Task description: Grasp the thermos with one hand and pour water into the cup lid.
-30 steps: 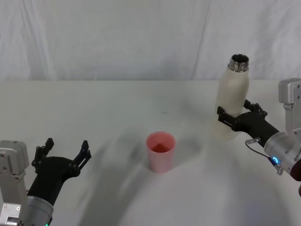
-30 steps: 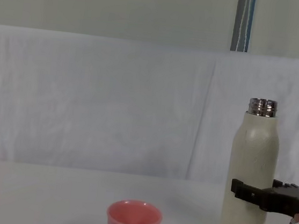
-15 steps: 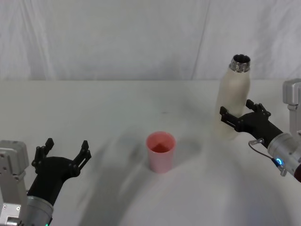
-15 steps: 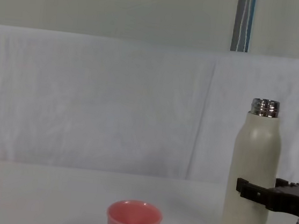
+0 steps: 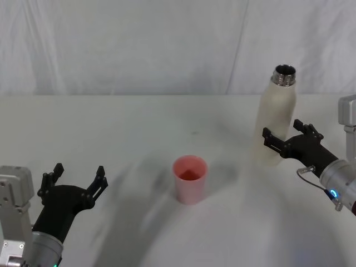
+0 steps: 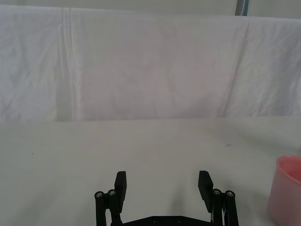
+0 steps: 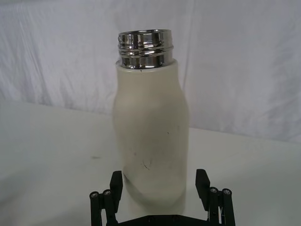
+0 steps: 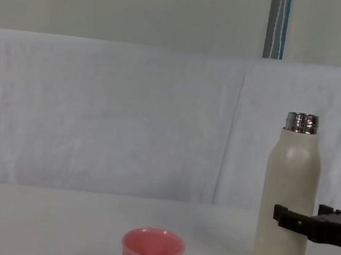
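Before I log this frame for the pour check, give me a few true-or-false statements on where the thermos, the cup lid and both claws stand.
1. The thermos stands upright on the table. True.
2. The right claw is open, with a finger on each side of the thermos's lower body. True.
3. The thermos's neck is capped. False: the steel neck is open.
4. The cup lid lies on its side. False: it stands upright, mouth up.
5. The left claw holds the cup lid. False: it is open, holds nothing, and sits apart from the cup.
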`<state>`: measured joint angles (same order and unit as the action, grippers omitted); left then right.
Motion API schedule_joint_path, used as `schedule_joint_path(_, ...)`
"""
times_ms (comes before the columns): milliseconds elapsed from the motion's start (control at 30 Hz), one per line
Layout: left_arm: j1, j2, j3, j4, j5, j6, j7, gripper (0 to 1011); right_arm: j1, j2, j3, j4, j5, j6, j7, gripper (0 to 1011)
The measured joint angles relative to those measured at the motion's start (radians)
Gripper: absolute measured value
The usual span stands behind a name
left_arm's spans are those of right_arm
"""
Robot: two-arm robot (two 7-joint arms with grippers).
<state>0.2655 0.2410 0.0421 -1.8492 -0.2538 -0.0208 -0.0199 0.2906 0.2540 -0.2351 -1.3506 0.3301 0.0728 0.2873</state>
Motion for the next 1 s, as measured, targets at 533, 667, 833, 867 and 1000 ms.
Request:
schedule_joint_path(533,0.0,0.0,0.0,0.0,0.0,0.0,0.0,1001,-0.042,0.018,0.006,-0.051,0.009,0.021,-0.008,1000)
schedule_joint_path(667,0.0,0.0,0.0,0.0,0.0,0.0,0.0,1001,-0.054,0.023,0.01,-0.068,0.01,0.029,-0.013,1000)
schedule_joint_path(833,0.0,0.0,0.0,0.0,0.0,0.0,0.0,1001,-0.08,0.028,0.02,-0.106,0.009,0.038,-0.037,1000)
schedule_joint_path(867,0.0,0.0,0.0,0.0,0.0,0.0,0.0,1001,-0.08,0.028,0.02,-0.106,0.009,0.038,-0.037,1000)
schedule_joint_path(1000,0.0,0.0,0.0,0.0,0.0,0.0,0.0,1001,-0.102,0.025,0.026,-0.141,-0.007,0.036,-0.062,1000)
